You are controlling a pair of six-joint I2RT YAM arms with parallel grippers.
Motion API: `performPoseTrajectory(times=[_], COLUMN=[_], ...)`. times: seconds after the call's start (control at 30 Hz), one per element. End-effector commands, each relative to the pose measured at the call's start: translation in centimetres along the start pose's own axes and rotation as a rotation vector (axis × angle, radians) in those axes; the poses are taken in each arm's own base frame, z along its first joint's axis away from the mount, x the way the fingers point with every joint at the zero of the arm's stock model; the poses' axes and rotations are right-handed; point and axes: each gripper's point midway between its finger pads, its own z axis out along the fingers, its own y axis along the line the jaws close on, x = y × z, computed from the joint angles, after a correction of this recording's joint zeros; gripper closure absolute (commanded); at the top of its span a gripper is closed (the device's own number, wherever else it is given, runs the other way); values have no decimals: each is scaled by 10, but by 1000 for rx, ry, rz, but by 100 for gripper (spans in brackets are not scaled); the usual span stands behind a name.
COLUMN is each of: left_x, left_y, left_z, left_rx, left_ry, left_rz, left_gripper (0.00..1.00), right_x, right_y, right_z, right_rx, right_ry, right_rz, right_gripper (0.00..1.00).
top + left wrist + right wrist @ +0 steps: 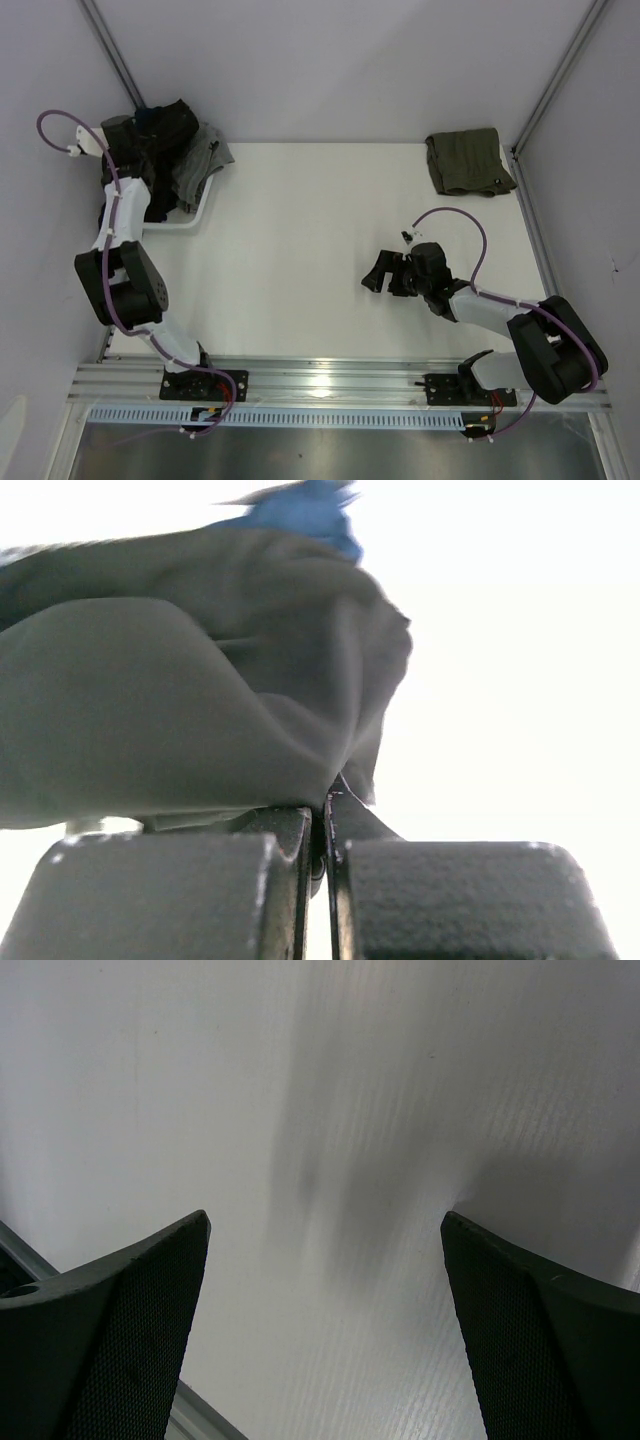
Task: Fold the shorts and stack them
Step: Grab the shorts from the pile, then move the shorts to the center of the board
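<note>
left gripper (pixel 320 818) clamped on soft black cloth shorts (pixel 180 700) in the far-left white basket (pixel 200 218), right gripper (pixel 325 1222) spread wide and empty, folded olive-green shorts (pixel 468 162) far right; lifting may drag out the tangled grey garment (pixel 205 160) or slip.

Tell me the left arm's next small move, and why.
Probably lift straight up a little. The left gripper's jaws are shut on a fold of dark cloth from the pile in the white basket, so raising it should pull it free. The right gripper hangs open over the table, and the olive shorts lie folded at the far corner.
</note>
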Motion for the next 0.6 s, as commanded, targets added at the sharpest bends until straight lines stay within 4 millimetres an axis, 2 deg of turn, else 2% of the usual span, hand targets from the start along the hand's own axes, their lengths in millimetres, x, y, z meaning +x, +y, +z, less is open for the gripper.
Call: performPoseTrajectory(times=[0.0,0.03,0.07,0.13,0.17,0.23,0.27,0.3,0.37,0.4,0.47,0.5,0.53,0.57], left_x=[-52,-58,-68,-75,-87,-102,-96,-111,-103,-111,-107,-106,-110,-109], left_y=[-96,-114,-142,-169,-201,-230,-241,-261,-274,-283,-286,-285,-284,-283], left_z=[-68,-81,-110,-141,-172,-217,-233,-269,-298,-322,-354,-362,-383,-395], left_rx=[278,343,426,525,646,791,857,950,1053,1105,1186,1206,1244,1272], left_ry=[-126,-147,-175,-202,-240,-261,-220,-242,-180,-184,-130,-110,-107,-90], left_rz=[21,25,31,84,83,95,114,113,140,139,140,136,132,129], left_gripper=[100,100,100,100,100,100,100,100,100,100,100,100,100,100], right_x=[-12,-12,-12,-12,-12,-12,-13,-13,-12,-14,-13,-14,-15,-15], right_y=[8,9,9,9,10,12,12,14,16,18,20,22,23,24], right_z=[1,1,0,1,1,1,0,0,-1,-2,-2,-3,-4,-4], right_rx=[-23,-24,-24,-23,-26,-30,-31,-36,-40,-46,-51,-55,-58,-59], right_ry=[-34,-34,-38,-38,-40,-40,-41,-42,-44,-51,-52,-58,-62,-64], right_rz=[-6,-10,-9,-11,-15,-20,-22,-27,-34,-36,-44,-49,-54,-57], right_gripper=[2,2,2,2,2,3,3,3,3,3,3,3,3,3])
